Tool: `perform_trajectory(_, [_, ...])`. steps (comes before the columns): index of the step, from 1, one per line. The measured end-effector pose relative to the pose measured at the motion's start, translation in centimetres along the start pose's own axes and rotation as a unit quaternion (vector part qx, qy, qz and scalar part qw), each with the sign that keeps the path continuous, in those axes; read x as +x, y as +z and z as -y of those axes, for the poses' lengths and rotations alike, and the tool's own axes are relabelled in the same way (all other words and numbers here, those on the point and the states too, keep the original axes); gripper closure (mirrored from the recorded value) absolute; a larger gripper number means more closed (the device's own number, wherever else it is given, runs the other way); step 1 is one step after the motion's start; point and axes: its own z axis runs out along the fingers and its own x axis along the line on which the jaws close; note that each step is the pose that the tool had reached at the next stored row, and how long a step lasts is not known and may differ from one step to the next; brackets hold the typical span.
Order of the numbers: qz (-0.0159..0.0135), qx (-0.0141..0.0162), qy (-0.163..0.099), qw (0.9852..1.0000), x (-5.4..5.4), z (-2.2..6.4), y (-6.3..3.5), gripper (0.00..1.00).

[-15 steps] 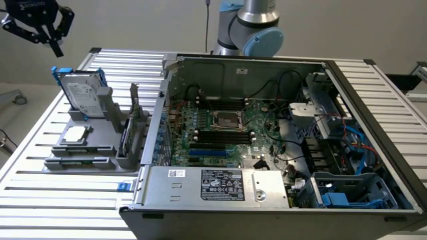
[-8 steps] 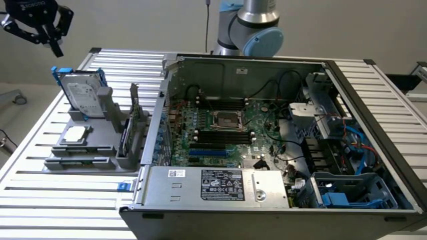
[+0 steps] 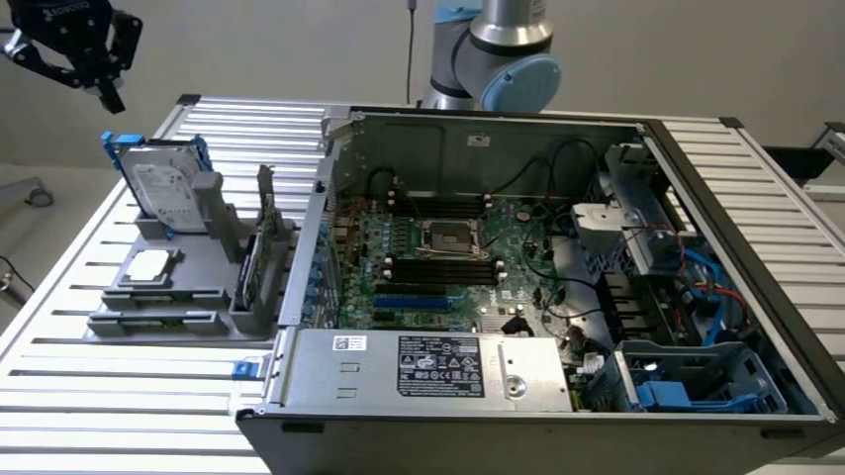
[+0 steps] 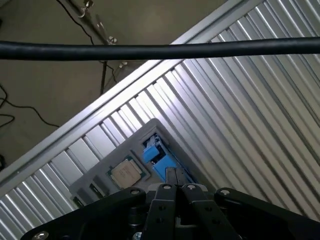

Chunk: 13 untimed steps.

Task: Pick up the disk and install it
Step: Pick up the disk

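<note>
Clenched and empty, the end effector (image 3: 106,91) hangs in the air at about ten o'clock in the exterior view. Its black fingers are pressed together with nothing between them. In the wrist view the end effector (image 4: 175,187) shows the same state, both fingertips meeting tip to tip.

The disk (image 3: 165,183) stands upright on its edge in a grey holder (image 3: 158,317). It sits just toward five o'clock from the end effector in the exterior view and close to it. Its white label faces the camera, and the bright blue carrier frames it along both sides. Seen from the wrist, the disk (image 4: 152,154) appears as a narrow blue-edged slab just past the fingertips, not touched by them.

A small silver chip (image 3: 149,265) lies flat on the same holder, at six o'clock from the disk. It lies close beside the disk in the wrist view (image 4: 125,172).

The holder rests on a ribbed aluminium tabletop (image 3: 119,406). An open computer case (image 3: 476,119) lies toward three o'clock from the holder, touching or nearly touching it. Inside the case are a green motherboard (image 3: 436,247) and a silver box with a white sticker (image 3: 422,366) at six o'clock. A blue drive cage (image 3: 713,381) sits at about four o'clock of the case.

The robot arm's base joint (image 3: 496,49) rises behind the case at twelve o'clock. A black cable (image 4: 150,50) crosses the wrist view.
</note>
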Motion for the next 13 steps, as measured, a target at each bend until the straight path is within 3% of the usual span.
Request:
perform_trajectory(3, [-0.0015,-0.0001,-0.027,0.9996,0.0,0.0,0.0,0.89])
perform_trajectory(7, [-0.0037,-0.0001,-0.064,0.9979,0.0,0.0,0.0,0.89])
perform_trajectory(13, [-0.0071,0.0,-0.118,0.993,0.0,0.0,0.0,0.89])
